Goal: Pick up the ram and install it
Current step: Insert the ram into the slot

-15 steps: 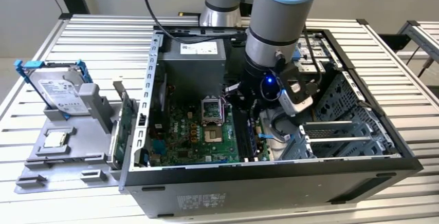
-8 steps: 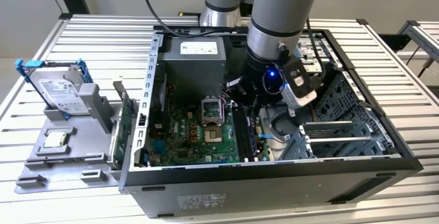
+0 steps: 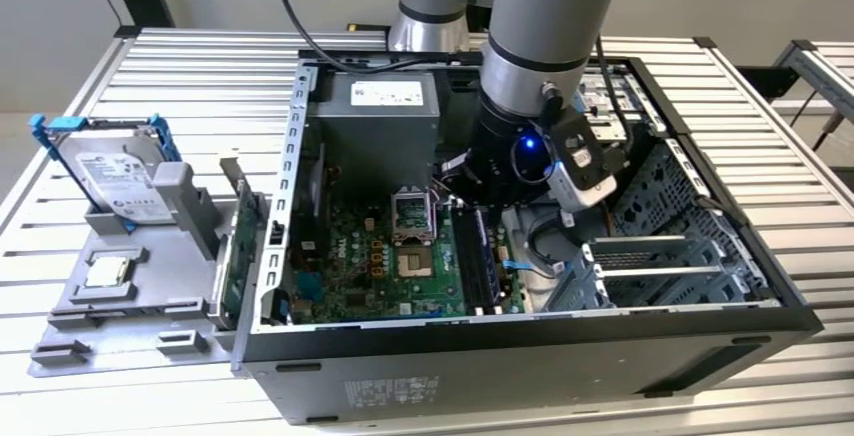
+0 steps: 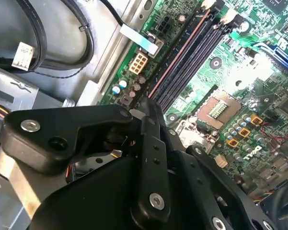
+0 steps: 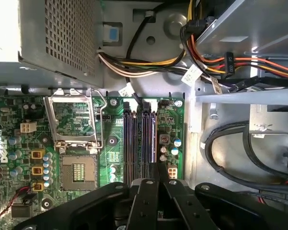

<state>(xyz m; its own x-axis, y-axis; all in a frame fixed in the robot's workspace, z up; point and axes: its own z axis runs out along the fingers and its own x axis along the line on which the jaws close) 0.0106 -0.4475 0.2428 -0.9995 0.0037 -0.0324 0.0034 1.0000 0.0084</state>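
Observation:
The ram [image 3: 483, 261] looks like a long dark stick standing on edge in the motherboard slot nearest the drive cage. In both wrist views it shows as a thin edge along the outermost slot [image 4: 175, 60] [image 5: 152, 139]. My gripper [image 3: 470, 211] reaches down into the open case. Its black fingers are together, with the tip [image 4: 146, 103] [image 5: 157, 167] right at one end of that slot, over the stick. I see nothing between the fingers. Whether the tip touches the ram is hidden by the fingers themselves.
The motherboard [image 5: 110, 158] has an open processor socket [image 5: 76, 139] beside the slots. Bundled cables [image 5: 148, 60] and a drive cage [image 3: 667, 266] crowd the other side. Outside the case, a grey fixture [image 3: 134, 296] holds a silver hard drive [image 3: 114, 171], and a green board [image 3: 244, 256] stands upright.

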